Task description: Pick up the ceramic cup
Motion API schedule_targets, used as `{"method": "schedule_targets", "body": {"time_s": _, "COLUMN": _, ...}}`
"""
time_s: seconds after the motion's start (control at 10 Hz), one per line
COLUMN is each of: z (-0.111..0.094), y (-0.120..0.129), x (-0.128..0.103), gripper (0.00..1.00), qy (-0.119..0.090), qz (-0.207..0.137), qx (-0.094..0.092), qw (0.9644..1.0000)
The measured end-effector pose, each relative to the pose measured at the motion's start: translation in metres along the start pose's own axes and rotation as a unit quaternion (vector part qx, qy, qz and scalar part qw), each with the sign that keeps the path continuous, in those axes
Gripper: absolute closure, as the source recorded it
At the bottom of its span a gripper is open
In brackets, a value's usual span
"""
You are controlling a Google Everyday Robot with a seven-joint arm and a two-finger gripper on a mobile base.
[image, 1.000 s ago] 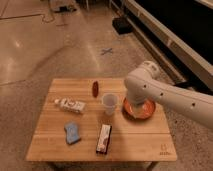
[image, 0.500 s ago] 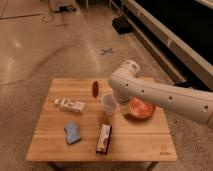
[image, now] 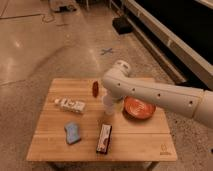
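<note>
The ceramic cup (image: 108,108) is a small pale handleless cup standing near the middle of the wooden table (image: 145,137), just left of the orange bowl (image: 139,108). My white arm reaches in from the right and bends down toward the cup. The gripper (image: 110,99) hangs above and just right of the cup, and the wrist hides most of it. The upper part of the cup is covered by the gripper.
A small dark-red oblong object (image: 95,88) lies behind the cup. A white tube (image: 70,104) lies to the left, a blue sponge (image: 72,133) at front left, and a dark bar (image: 104,138) in front of the cup. A black box (image: 122,24) sits on the floor behind.
The arm has swung left, from over the orange bowl to just right of the cup, and lowered toward it. The objects on the table have not moved.
</note>
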State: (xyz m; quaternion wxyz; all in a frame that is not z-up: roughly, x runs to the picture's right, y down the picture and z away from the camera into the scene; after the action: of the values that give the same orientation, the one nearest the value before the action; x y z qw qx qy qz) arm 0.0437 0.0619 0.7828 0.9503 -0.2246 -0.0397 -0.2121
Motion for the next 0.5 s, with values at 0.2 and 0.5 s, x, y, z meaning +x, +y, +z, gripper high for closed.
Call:
{"method": "schedule_targets", "body": {"time_s": 0.2, "z": 0.008, "y": -0.013, "x": 0.005, "gripper": 0.35, "qy": 0.001, "qz": -0.002, "qx": 0.003, "qw": 1.0000}}
{"method": "schedule_targets", "body": {"time_s": 0.5, "z": 0.019, "y": -0.034, "x": 0.011, "gripper": 0.35, "qy": 0.000, "qz": -0.010, "qx": 0.008, "qw": 0.9999}}
